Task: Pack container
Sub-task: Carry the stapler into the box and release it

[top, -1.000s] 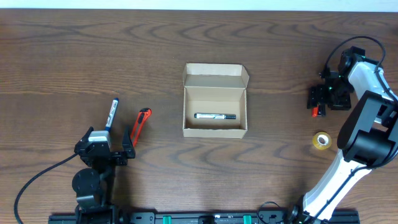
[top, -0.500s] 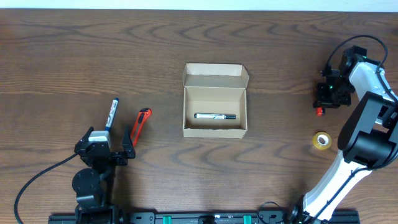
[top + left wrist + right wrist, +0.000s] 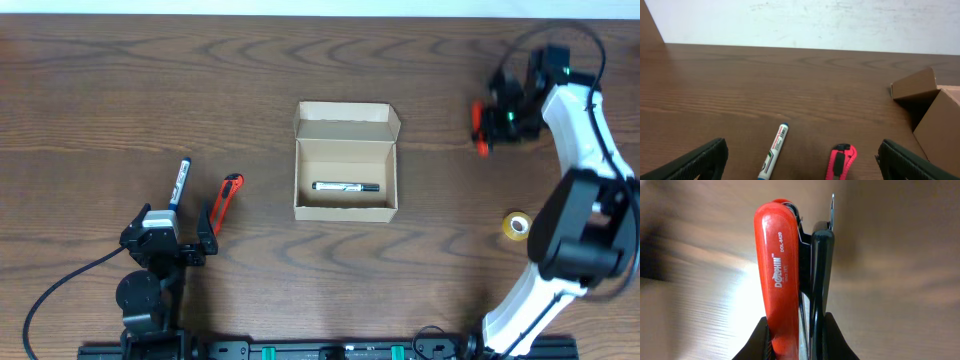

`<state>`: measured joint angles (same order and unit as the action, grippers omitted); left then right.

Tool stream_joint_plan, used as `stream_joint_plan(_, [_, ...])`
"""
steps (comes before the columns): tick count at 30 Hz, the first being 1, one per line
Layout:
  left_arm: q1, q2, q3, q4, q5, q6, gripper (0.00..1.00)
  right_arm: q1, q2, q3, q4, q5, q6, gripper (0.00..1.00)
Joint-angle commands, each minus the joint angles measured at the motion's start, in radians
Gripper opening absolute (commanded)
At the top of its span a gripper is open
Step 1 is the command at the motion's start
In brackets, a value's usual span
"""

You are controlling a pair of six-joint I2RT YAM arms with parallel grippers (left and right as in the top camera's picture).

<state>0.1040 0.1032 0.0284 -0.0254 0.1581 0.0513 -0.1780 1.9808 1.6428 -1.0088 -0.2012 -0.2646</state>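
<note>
**A:** where's the container (image 3: pixel 346 150) at?

**B:** middle of the worktop (image 3: pixel 120 90), flaps open, a marker (image 3: pixel 345 186) lying inside. The right tool (image 3: pixel 490 125) is well off to its right, clamped on a red stapler (image 3: pixel 777 270). The left tool (image 3: pixel 800 159) sits spread wide, holding nothing, with a blue pen (image 3: pixel 774 157) and a red cutter (image 3: pixel 841 161) just ahead.

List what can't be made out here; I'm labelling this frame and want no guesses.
Left wrist: the container is cut by the right edge; its wall hides the inside.
Right wrist: the stapler blocks the view; the table behind is blurred.
Overhead: the right gripper is blurred, its jaws unreadable.
</note>
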Motion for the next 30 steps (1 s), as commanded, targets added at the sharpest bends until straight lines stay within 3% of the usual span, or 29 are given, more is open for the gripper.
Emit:
stream_joint_plan(1, [0.0, 0.002, -0.022, -0.023, 0.026, -0.007, 0.96, 0.108, -0.159, 0.096, -0.011, -0.069, -0.075, 0.01])
stream_joint_plan(11, [0.0, 0.002, -0.022, -0.023, 0.026, -0.007, 0.95, 0.499, -0.228, 0.124, -0.261, -0.09, -0.652, 0.01])
stream_joint_plan(19, [0.0, 0.002, -0.022, -0.022, 0.026, -0.007, 0.95, 0.587, -0.167, 0.106, -0.239, -0.073, -0.676, 0.01])
stream_joint_plan(30, [0.0, 0.002, -0.022, -0.022, 0.026, -0.007, 0.95, 0.592, 0.092, 0.067, -0.235, -0.066, -0.74, 0.01])
